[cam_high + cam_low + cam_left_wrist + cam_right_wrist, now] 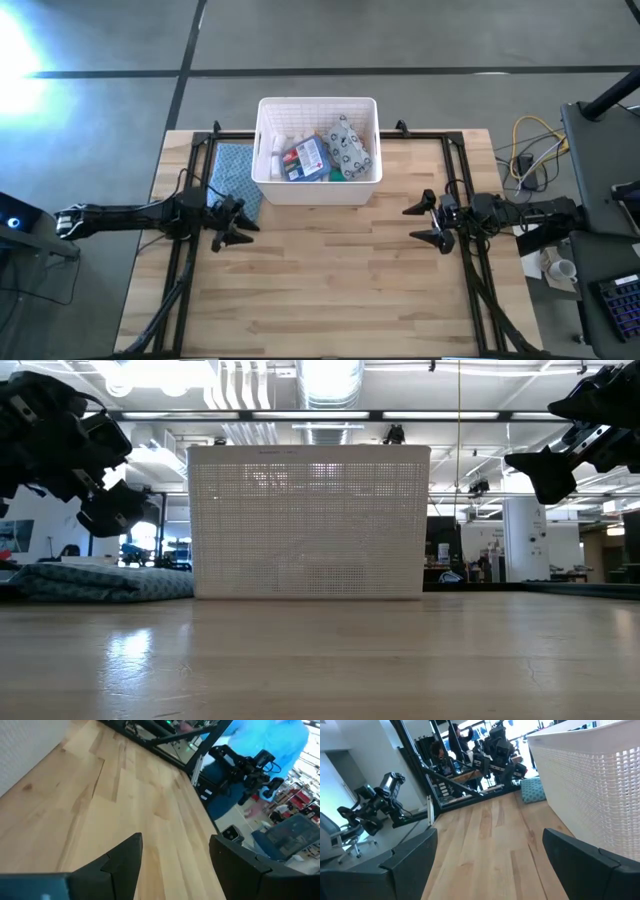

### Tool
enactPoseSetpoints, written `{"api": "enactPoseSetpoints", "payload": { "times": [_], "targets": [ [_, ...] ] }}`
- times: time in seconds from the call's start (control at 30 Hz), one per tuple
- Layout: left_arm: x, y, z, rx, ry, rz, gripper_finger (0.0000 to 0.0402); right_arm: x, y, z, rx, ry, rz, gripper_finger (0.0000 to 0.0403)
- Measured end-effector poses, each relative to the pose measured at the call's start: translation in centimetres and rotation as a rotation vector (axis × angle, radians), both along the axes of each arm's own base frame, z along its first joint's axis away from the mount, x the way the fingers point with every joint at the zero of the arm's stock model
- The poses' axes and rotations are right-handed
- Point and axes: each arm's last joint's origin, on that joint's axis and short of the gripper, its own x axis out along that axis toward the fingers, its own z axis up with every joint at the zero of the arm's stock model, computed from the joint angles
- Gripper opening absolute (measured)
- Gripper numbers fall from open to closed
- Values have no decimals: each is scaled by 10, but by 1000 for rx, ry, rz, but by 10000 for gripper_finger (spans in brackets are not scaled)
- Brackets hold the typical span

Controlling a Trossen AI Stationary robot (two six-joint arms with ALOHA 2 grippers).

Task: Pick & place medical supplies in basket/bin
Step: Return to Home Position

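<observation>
The white slotted basket (317, 150) stands at the table's far middle; it fills the low view's centre (308, 520) and shows in the right wrist view (590, 775). Inside lie white pill bottles (277, 148), a blue flat packet (305, 156) and the grey-white spotted pouch (347, 145). My left gripper (233, 224) hovers open over bare wood left of the basket, near the blue checked cloth (236, 172). My right gripper (426, 222) hovers open right of the basket. Both hold nothing.
The blue checked cloth (100, 582) lies folded on the table beside the basket's left wall. A black frame (200, 150) runs along the table's sides. Bare wood (330, 280) spreads between and in front of the arms. Cables and equipment (530, 150) sit off the right edge. A person in blue (270, 740) stands beyond the table.
</observation>
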Motion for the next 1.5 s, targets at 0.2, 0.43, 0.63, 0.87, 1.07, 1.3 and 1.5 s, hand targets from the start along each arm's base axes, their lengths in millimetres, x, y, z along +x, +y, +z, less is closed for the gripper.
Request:
{"api": "enactPoseSetpoints", "payload": {
  "times": [0.2,0.43,0.63,0.87,1.07,1.3,1.5],
  "targets": [
    [1,0,-4,-5,37,0,212,0,0,0,0,0,0,350],
    [3,0,-7,-11,69,0,212,0,0,0,0,0,0,350],
    [3,0,-8,-13,83,0,212,0,0,0,0,0,0,350],
    [3,0,-8,-13,82,0,212,0,0,0,0,0,0,350],
    [3,0,-8,-13,82,0,212,0,0,0,0,0,0,350],
    [3,0,-8,-13,82,0,212,0,0,0,0,0,0,350],
    [3,0,-8,-12,82,0,212,0,0,0,0,0,0,350]
  ]
}}
